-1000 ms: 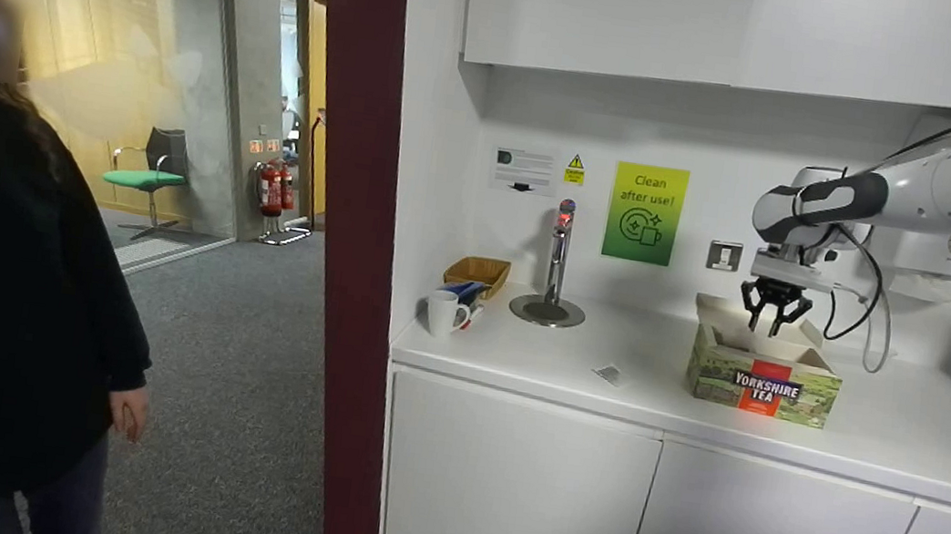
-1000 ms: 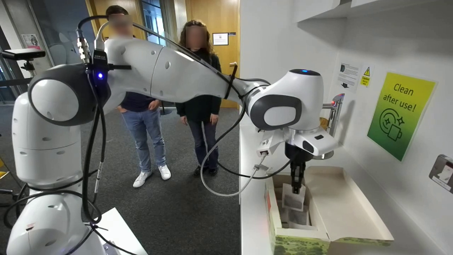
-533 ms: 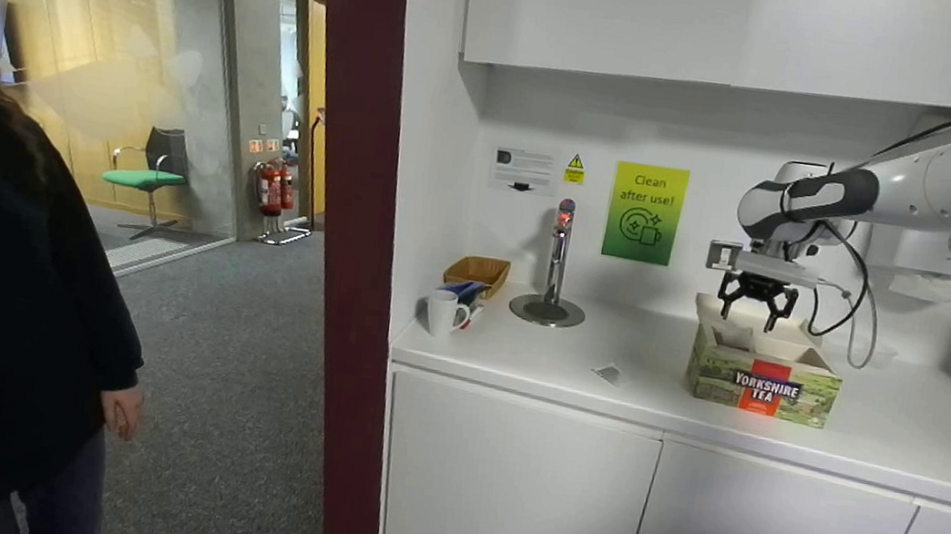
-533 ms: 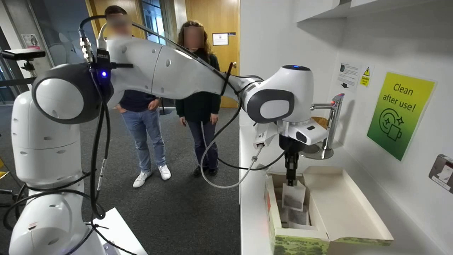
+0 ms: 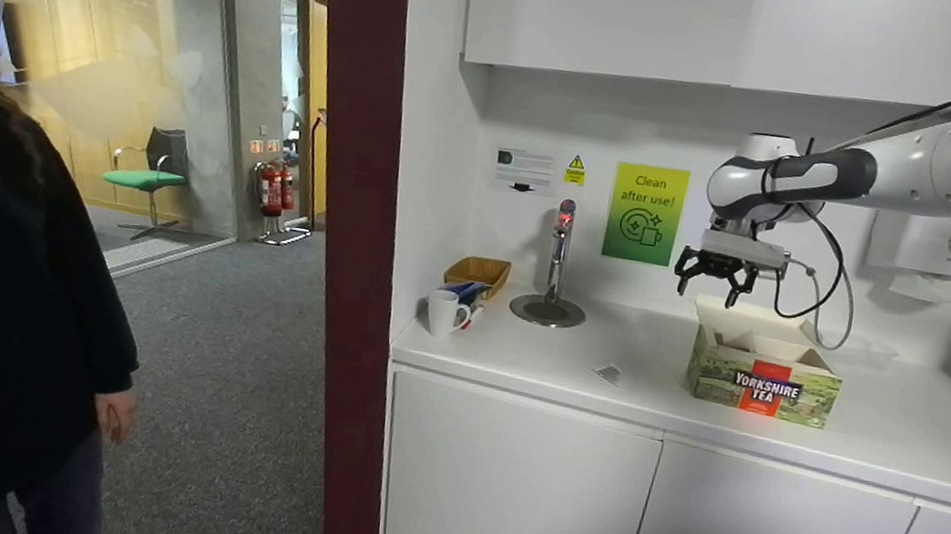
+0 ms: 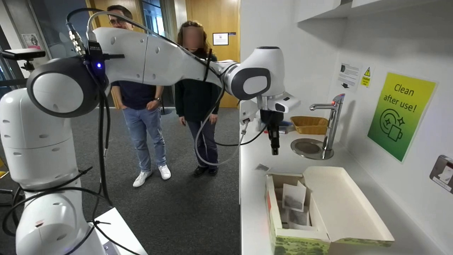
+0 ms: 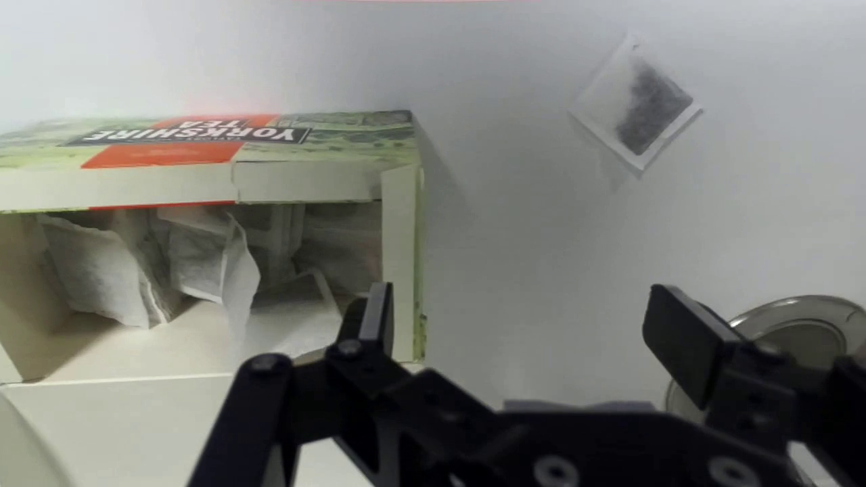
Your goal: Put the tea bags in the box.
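The box (image 6: pixel 300 245) stands open on the bench (image 6: pixel 254 219). Several tea bags (image 6: pixel 294 197) sit inside, some leaning. The jaws stand wide apart, positioned above the bench near the box. One loose tea bag (image 7: pixel 636 107) lies flat on the bench, apart from the box. In an exterior view, a tap (image 6: pixel 332 134) and basket (image 6: pixel 309 124) stand farther back.

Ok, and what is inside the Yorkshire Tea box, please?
Several tea bags are inside the box, tilted and overlapping, with some pale inner cardboard showing. What lies beneath or behind the bags is covered, so I cannot tell their exact number.
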You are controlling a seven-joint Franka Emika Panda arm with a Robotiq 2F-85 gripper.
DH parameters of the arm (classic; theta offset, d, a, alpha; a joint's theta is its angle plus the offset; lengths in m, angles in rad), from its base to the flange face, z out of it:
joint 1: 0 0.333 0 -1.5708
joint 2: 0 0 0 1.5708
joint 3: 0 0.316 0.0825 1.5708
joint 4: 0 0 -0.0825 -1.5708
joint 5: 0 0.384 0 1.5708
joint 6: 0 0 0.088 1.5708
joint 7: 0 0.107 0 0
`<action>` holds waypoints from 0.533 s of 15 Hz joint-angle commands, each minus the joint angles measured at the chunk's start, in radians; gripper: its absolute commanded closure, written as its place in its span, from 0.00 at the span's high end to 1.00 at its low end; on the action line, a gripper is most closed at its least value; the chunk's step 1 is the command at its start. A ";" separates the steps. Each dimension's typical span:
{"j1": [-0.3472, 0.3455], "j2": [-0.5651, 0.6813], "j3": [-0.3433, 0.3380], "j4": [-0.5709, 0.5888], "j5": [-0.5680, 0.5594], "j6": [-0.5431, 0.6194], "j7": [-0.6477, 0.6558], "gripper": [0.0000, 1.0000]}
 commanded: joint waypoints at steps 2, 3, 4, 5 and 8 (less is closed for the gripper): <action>0.014 -0.009 0.026 0.003 0.002 0.011 -0.033 1.00; 0.012 0.012 0.038 0.022 0.030 -0.002 -0.067 1.00; 0.012 0.027 0.049 0.034 0.048 -0.008 -0.095 1.00; 0.013 0.048 0.060 0.050 0.065 -0.014 -0.122 1.00; 0.020 0.116 0.088 0.093 0.084 -0.010 -0.187 1.00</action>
